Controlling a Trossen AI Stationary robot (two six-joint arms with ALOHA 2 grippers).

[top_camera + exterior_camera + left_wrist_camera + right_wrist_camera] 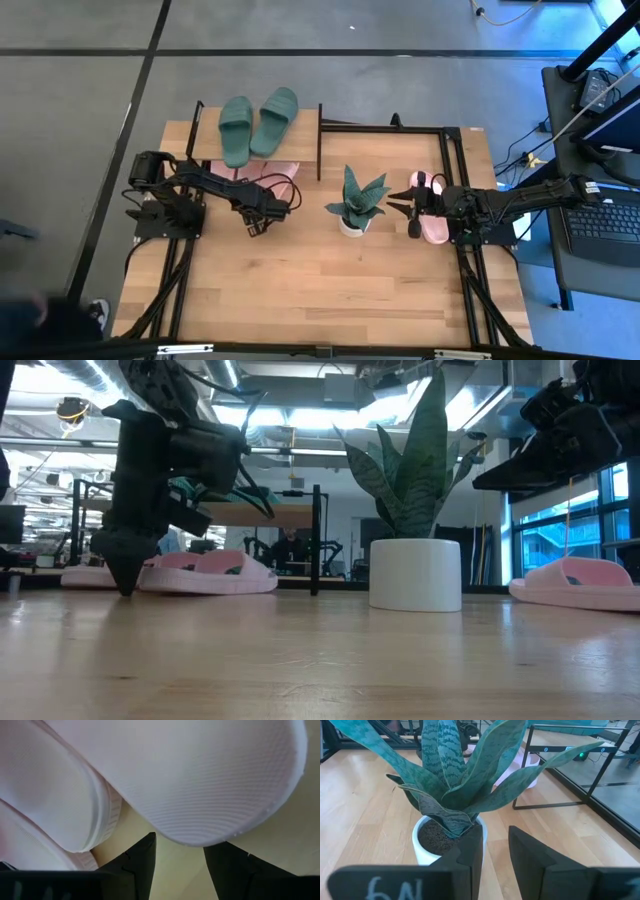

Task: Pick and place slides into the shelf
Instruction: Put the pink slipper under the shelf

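Desk point(330, 290) carries everything. Shelf point(205, 145) stands at the far left corner, just beyond the left gripper, so a short reach is enough to load it.

Dark green slides point(258, 123) are already seated side by side on the shelf's top board. Judged done; the lower level is left for pink pairs.

Snake plant in a white pot point(355, 203) sits mid-desk between the two grippers and has to be worked around. It fills the right wrist view.

Pink slides by the shelf point(275, 180) lie at the shelf foot, partly under the top board, directly ahead of the left gripper point(258, 222). That gripper is lowered with its tips at desk level; fingers point(137, 865) are set apart with nothing between them. A slide's rounded end sits just past the tips, near but not seen touching. Judged lined up for a push or a pinch into the lower level.

Another pink slide point(434, 222) lies under the right gripper point(408, 210), which is raised off the desk and aimed at the plant. Its fingers are slightly apart and clamped on nothing; the slide is below and behind the tips. This arm is judged waiting.
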